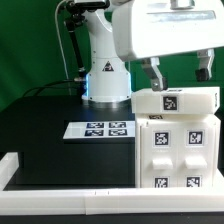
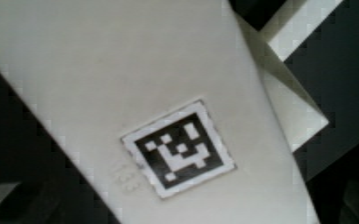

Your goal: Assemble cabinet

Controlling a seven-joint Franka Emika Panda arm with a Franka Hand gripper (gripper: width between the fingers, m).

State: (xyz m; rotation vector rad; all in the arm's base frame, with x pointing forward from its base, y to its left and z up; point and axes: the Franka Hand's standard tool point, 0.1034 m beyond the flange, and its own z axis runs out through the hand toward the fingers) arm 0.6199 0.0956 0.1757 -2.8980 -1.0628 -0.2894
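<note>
The cabinet (image 1: 146, 150), a large white box with four tagged panels facing the camera, stands at the exterior view's right. A white tagged block (image 1: 150, 102) lies across its top. My gripper (image 1: 180, 84) hangs straight above that block, its two fingers wide apart and their tips visible near the block's upper edge. I see nothing held between them. The wrist view is filled by a close white surface (image 2: 123, 80) carrying one square tag (image 2: 179, 148); no fingers show clearly there.
The marker board (image 1: 100, 128) lies on the black table left of the cabinet. The arm's white base (image 1: 105, 80) stands behind it. A white rail (image 1: 60, 176) runs along the table's front edge.
</note>
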